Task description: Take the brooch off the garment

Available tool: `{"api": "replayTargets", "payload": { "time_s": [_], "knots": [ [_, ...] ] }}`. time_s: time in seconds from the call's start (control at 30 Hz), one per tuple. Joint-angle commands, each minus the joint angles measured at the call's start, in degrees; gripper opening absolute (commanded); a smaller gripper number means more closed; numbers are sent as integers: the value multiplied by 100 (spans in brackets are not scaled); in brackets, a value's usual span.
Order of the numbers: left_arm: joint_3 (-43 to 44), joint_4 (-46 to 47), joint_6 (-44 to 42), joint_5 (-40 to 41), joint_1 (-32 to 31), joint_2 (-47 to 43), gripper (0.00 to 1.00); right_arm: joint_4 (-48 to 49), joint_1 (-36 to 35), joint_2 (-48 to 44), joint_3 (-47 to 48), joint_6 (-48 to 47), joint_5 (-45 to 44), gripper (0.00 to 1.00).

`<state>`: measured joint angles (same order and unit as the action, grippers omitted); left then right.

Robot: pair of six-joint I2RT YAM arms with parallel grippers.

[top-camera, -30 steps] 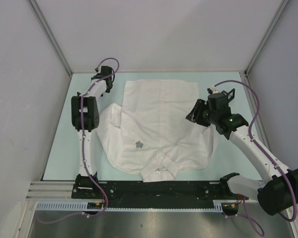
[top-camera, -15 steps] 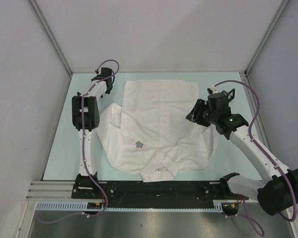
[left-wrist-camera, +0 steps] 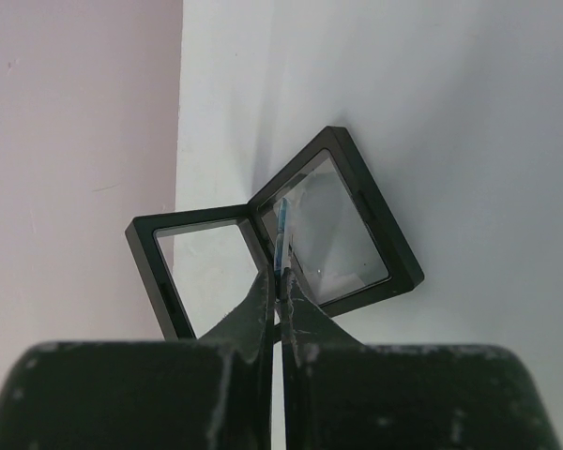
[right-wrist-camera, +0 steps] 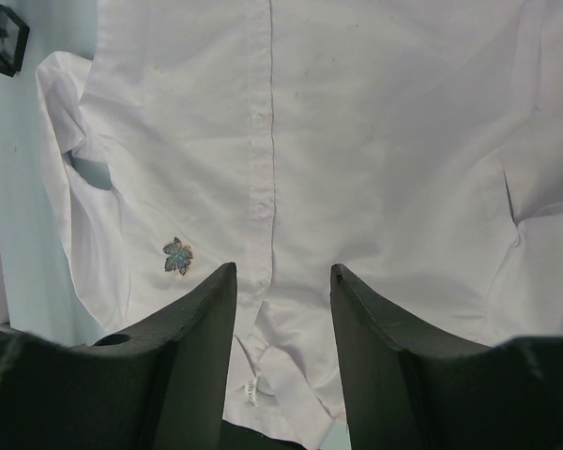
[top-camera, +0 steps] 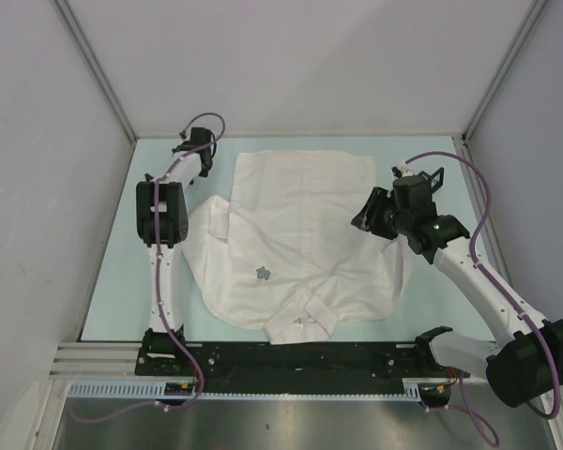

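On the table (top-camera: 113,281): a smooth, pale mint surface with no pattern.
Room: plain white-grey walls (top-camera: 300,56) on three sides, with aluminium posts (top-camera: 94,66) running up the corners.
Near edge: a black rail (top-camera: 300,356) carries both arm bases.
Garment (top-camera: 300,216): a white button-front shirt lies flat mid-table, its collar toward the arms.
Brooch (right-wrist-camera: 177,255): leaf-shaped, teal and bronze, pinned on the shirt just left of the button placket, toward the collar end.
Right gripper (right-wrist-camera: 281,274): its fingers are spread apart and hold nothing. It hovers over the shirt's right side, apart from the brooch.
Left gripper (left-wrist-camera: 280,281): it is at the far left corner, off the shirt. Its fingers are pressed together with a thin blue sliver at the tips, and I cannot tell whether they pinch the case.
Case (left-wrist-camera: 333,230): black-framed with clear windows, hinged open beside the wall.
Writing: a small tag (right-wrist-camera: 251,389) by the collar is too small to read.
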<state>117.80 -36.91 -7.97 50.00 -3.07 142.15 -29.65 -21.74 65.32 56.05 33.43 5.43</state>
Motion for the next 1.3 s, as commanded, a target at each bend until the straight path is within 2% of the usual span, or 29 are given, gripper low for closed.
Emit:
{"api": "replayTargets", "payload": {
  "time_s": [0.0, 0.57, 0.67, 1.0, 1.07, 1.17, 1.2, 1.27],
  "knots": [
    [323, 105, -135, 212, 61, -21, 0, 108, 20, -37, 55, -12, -16, 49],
    [393, 96, -170, 238, 123, 120, 3, 91, 29, -28, 55, -3, -16, 49],
    [402, 96, -179, 221, 123, 120, 6, 100, 29, -19, 55, 6, -7, 49],
    [411, -106, 66, -95, 114, -186, 36, 108, 38, -19, 46, 14, 2, 49],
    [428, -176, 155, -314, 96, -301, 38, 117, 38, -19, 46, 32, 10, 49],
    [437, -308, 330, -710, 52, -591, 49, 91, 47, -19, 46, 50, -7, 49],
    [446, -404, 435, -824, 44, -670, 56, 82, 47, -11, 37, 67, -16, 49],
    [420, -528, 585, -1131, 9, -881, 60, 21, 47, -10, 37, 50, -42, 49]
  ]
}}
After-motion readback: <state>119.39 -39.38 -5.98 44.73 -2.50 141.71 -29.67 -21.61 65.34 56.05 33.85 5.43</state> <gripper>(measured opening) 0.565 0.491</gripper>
